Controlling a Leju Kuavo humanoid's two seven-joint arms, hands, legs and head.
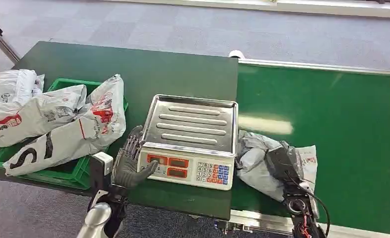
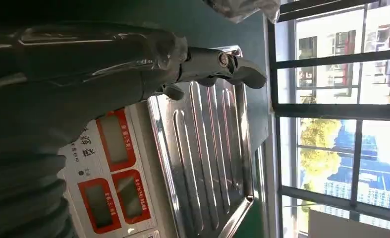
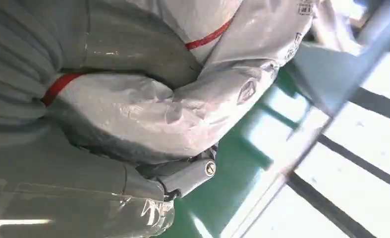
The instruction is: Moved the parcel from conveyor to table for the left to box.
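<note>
A crumpled grey-white parcel (image 1: 254,161) with red print is held above the green conveyor belt (image 1: 341,124), close against the right side of the scale (image 1: 193,124). My right hand (image 1: 282,161) grips it. In the right wrist view the thumb (image 3: 128,49) wraps over the parcel (image 3: 148,114) and a finger (image 3: 188,176) curls under it. My left hand (image 1: 131,161) is at the scale's front left corner, fingers spread and holding nothing. In the left wrist view its fingertips (image 2: 242,72) reach along the edge of the steel pan (image 2: 207,148).
The scale stands on the dark green table (image 1: 133,69), at the edge that meets the conveyor. A green crate (image 1: 69,171) at the table's left holds several grey parcels (image 1: 59,119), with another beside it. Grey floor surrounds everything.
</note>
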